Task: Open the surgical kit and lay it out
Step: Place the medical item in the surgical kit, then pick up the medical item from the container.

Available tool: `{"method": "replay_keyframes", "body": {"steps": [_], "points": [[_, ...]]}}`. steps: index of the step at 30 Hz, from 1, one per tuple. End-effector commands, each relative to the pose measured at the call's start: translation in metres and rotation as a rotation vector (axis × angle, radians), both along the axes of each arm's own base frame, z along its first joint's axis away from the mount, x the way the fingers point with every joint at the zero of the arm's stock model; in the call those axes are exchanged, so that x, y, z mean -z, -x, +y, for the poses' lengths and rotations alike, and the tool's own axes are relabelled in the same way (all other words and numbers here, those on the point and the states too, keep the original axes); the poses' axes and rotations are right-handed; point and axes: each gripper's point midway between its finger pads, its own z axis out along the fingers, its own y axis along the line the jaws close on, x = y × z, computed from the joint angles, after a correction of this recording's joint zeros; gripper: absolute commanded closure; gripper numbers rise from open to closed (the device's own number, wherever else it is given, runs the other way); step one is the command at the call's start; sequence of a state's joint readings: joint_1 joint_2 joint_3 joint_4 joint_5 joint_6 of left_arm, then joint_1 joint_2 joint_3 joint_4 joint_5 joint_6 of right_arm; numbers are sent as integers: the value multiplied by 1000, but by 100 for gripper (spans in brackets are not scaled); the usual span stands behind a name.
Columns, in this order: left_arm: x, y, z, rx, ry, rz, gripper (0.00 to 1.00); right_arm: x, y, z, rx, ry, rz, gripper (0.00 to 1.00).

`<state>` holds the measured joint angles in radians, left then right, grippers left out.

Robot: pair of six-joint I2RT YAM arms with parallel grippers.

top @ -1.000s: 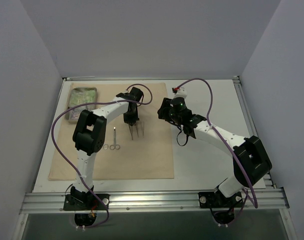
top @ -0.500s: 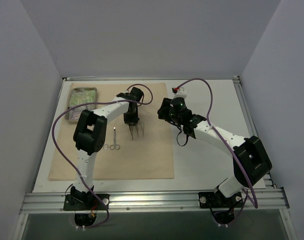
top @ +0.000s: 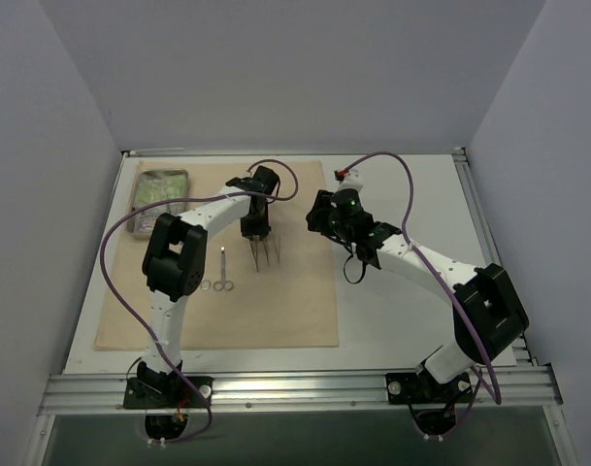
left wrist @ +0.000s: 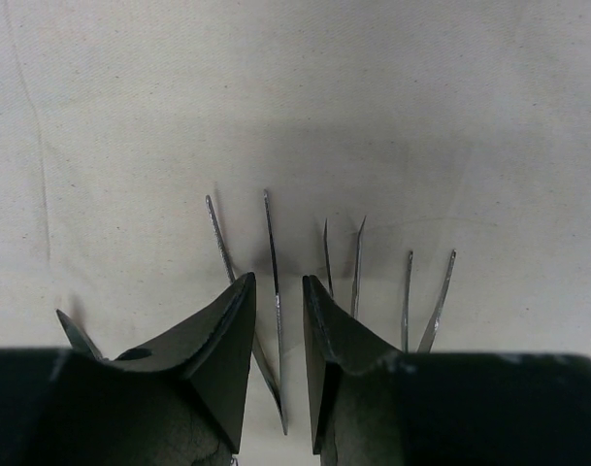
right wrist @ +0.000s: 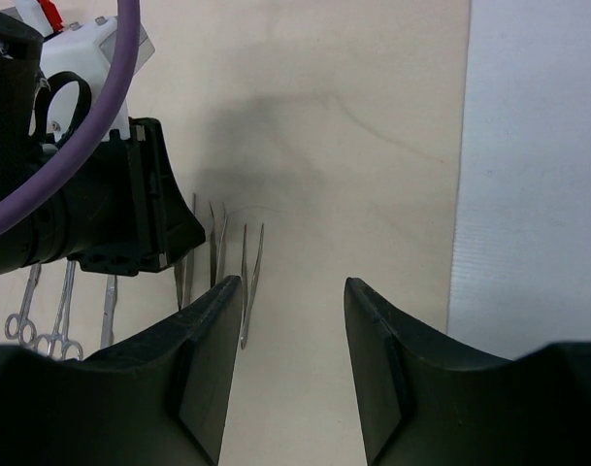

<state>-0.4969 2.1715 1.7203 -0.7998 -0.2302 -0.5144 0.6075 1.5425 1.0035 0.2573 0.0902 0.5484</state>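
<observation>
The beige cloth wrap [top: 276, 311] lies unfolded flat on the table. Three steel tweezers [top: 264, 255] lie side by side on it. My left gripper [top: 257, 236] hangs low over them. In the left wrist view its jaws [left wrist: 278, 282] stand narrowly apart around the leftmost tweezers [left wrist: 273, 252], which lie on the cloth. The other two tweezers [left wrist: 416, 291] lie to the right. Scissor-like instruments [top: 217, 284] lie left of the tweezers. The steel tray [top: 138, 194] with green/white packets [top: 160, 194] sits at the cloth's far left corner. My right gripper [top: 316, 217] is open and empty over the cloth [right wrist: 373, 146].
The white table [top: 402, 311] shows right of the cloth, and its edge also shows in the right wrist view [right wrist: 528, 175]. The left arm's wrist [right wrist: 101, 214] fills the left of that view, with the tweezers [right wrist: 248, 282] beside it. Grey walls close in the table.
</observation>
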Motion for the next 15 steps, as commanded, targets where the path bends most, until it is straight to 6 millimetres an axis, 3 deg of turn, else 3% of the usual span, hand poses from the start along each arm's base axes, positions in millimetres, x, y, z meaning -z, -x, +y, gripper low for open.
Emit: {"method": "replay_keyframes", "body": {"steps": [1, 4, 7, 9, 10, 11, 12, 13, 14, 15], "points": [[-53, -15, -8, 10, 42, -109, 65, -28, -4, -6, 22, -26, -60, 57], [-69, -15, -4, 21, 31, -128, 65, -29, -2, -7, 21, -27, -61, 58], [-103, -21, 8, 44, -17, -223, 65, -33, 0, -8, 22, -37, -70, 58], [-132, -28, 27, 66, -91, -334, 65, -35, 2, -10, 24, -44, -80, 58], [-141, -31, 35, 72, -113, -366, 61, -34, 3, -10, 23, -47, -81, 57], [-156, -31, 44, 113, -137, -412, 49, -31, 5, -11, 23, -46, -79, 57], [-161, -30, 43, 167, -102, -418, 44, -31, 4, -10, 21, -51, -82, 57], [-179, -35, 56, 186, -65, -462, 40, -26, 4, -10, 17, -42, -76, 57], [-177, -34, 65, 228, -60, -449, 29, -23, 3, -9, 10, -34, -72, 57], [-180, -33, 64, 272, 15, -443, 28, -24, 2, -7, 3, -30, -72, 57]]}}
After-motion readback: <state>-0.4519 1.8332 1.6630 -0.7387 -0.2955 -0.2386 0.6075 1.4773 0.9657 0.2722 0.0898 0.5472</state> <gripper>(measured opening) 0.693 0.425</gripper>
